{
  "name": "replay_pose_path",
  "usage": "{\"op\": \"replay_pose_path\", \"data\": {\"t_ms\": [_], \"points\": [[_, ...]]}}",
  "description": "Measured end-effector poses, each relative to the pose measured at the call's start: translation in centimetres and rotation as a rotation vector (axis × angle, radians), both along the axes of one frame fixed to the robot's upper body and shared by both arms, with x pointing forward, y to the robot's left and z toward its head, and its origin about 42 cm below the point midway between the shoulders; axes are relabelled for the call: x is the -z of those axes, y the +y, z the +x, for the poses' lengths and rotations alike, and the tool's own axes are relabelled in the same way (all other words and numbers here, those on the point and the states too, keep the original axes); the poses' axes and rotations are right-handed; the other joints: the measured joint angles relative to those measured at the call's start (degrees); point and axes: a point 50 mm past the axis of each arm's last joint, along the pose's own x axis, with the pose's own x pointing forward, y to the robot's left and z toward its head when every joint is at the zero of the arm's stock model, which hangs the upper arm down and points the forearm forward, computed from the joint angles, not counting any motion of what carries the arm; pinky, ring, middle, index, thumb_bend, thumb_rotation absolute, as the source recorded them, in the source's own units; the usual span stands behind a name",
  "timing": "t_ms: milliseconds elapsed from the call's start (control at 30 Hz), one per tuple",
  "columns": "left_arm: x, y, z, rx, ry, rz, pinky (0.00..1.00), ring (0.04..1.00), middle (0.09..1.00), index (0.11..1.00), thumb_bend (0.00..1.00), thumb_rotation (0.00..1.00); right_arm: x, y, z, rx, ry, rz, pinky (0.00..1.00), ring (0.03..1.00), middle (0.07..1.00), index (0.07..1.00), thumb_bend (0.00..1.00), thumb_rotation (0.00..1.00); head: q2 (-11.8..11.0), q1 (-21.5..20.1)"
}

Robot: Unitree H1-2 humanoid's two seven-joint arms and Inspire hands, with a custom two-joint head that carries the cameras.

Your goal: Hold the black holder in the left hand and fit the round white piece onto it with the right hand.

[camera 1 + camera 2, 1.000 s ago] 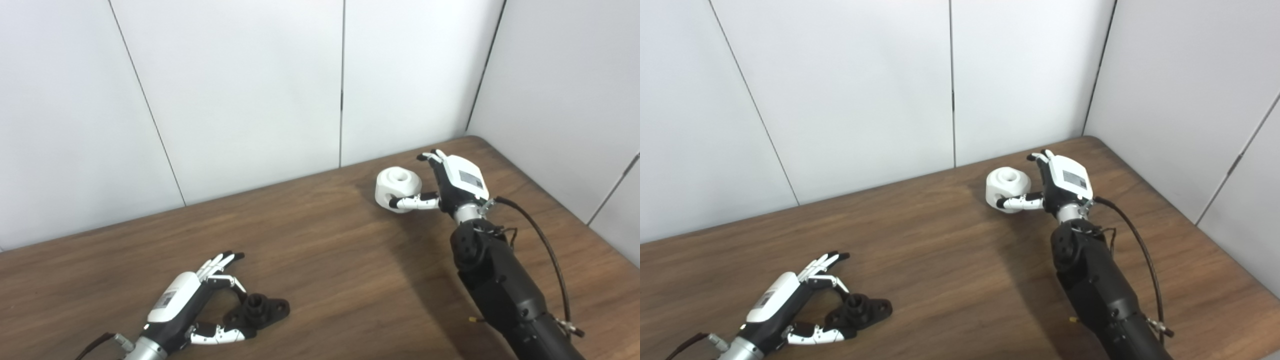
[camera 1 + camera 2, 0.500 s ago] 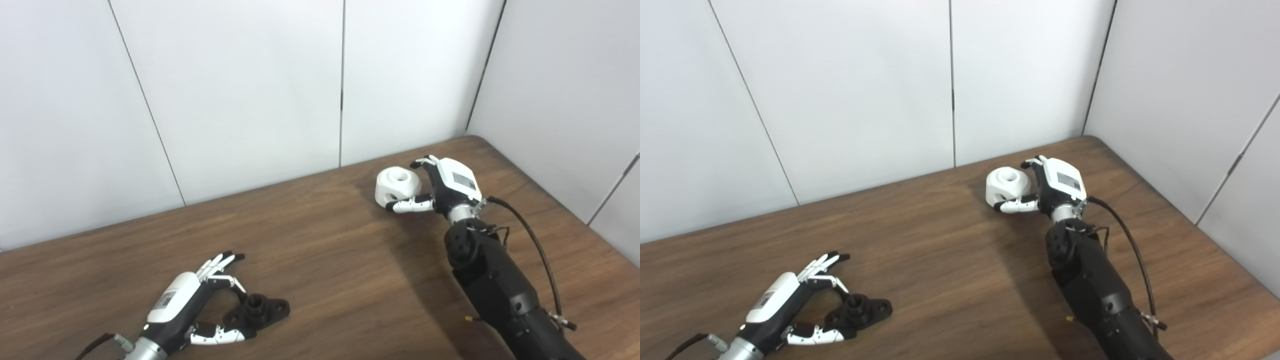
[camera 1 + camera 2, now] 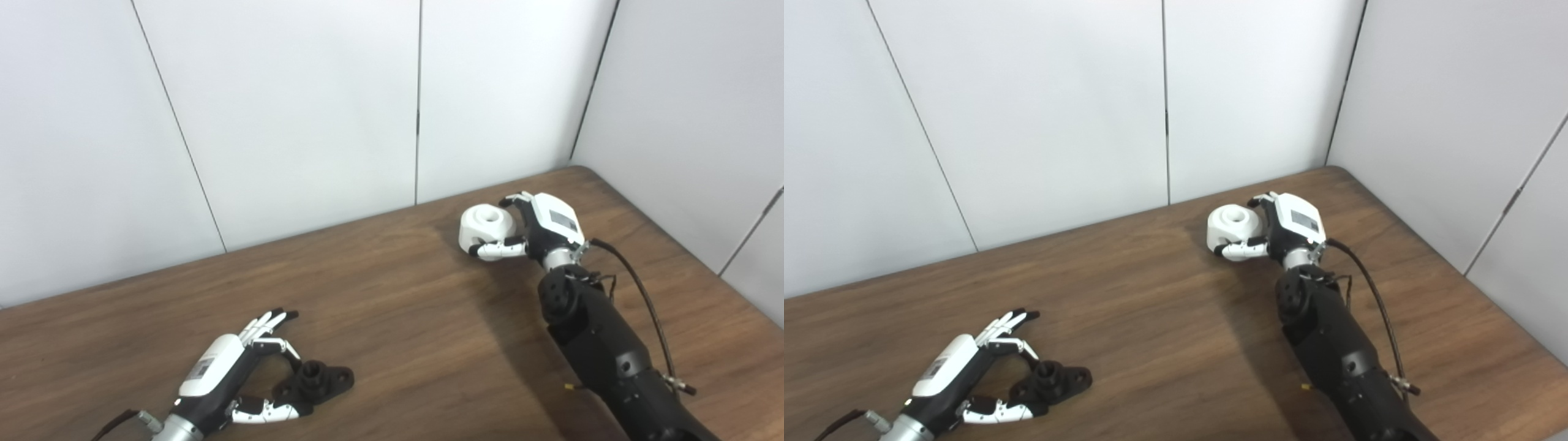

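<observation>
White round piece [image 3: 485, 228] cupped by the right hand [image 3: 539, 228] at the far right of the table [image 3: 392, 318].
Its fingers curl around the piece. The left hand [image 3: 236, 383], near left, is open around the black holder [image 3: 315, 381] lying on the wood.

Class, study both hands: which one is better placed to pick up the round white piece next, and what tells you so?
The right hand: its fingers and thumb already flank the round white piece. The left hand is far across the table, cupped at the black holder.
</observation>
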Motion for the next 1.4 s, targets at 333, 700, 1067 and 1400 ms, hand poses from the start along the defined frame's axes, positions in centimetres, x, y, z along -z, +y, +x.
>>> {"op": "replay_pose_path", "data": {"t_ms": [333, 700, 1067, 1400], "points": [[0.0, 0.0, 0.0, 0.0, -0.007, 0.003, 1.0, 1.0, 0.957, 0.484, 0.52, 0.06, 0.8, 0.6, 0.5, 0.01, -0.002, 0.031, 0.69, 0.825, 0.889, 0.759, 0.9, 0.47, 0.18, 0.35], [0.0, 0.0, 0.0, 0.001, -0.008, 0.004, 1.0, 1.0, 0.955, 0.483, 0.52, 0.06, 0.9, 0.6, 0.7, 0.017, -0.034, 0.024, 0.66, 0.802, 0.858, 0.691, 0.85, 0.4, 0.26, 0.62], [0.0, 0.1, -0.1, 0.001, -0.009, 0.004, 1.0, 1.0, 0.954, 0.484, 0.52, 0.06, 2.2, 1.8, 1.3, 0.085, -0.197, 0.03, 0.6, 0.697, 0.709, 0.484, 0.52, 0.14, 0.44, 0.97], [0.0, 0.1, -0.1, 0.0, -0.011, 0.004, 1.0, 1.0, 0.955, 0.484, 0.52, 0.06, 2.4, 1.9, 1.7, 0.085, -0.225, 0.076, 0.58, 0.683, 0.694, 0.482, 0.51, 0.14, 0.79, 1.67]]}}
